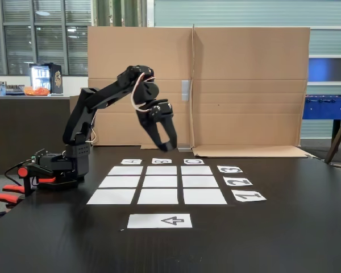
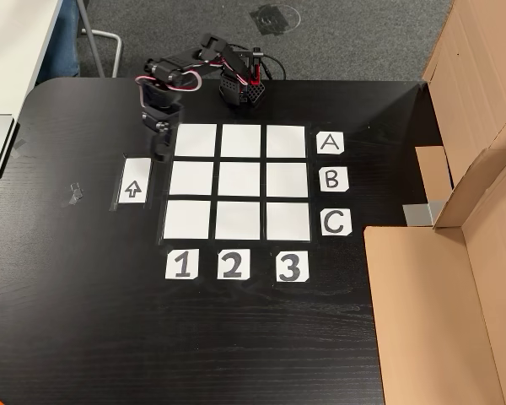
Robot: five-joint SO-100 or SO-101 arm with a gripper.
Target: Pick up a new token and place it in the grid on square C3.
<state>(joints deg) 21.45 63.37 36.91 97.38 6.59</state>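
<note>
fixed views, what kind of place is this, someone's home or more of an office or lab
Probably an office or lab common area, not a home: grey carpet under the black table, big glass partitions behind, and a blue foosball table at right.

A lab or office workspace set up as a robot test bench.

A dark table [image 1: 307, 227] carries a paper grid [image 2: 236, 181] with letter and number labels, screened by cardboard sheets [image 1: 244, 85]. Behind stand large windows [image 1: 40, 34], a counter with appliances [image 1: 45, 78] and a table-football table [image 1: 329, 108]; grey carpet [image 2: 194, 34] with a floor socket lies below.
</note>
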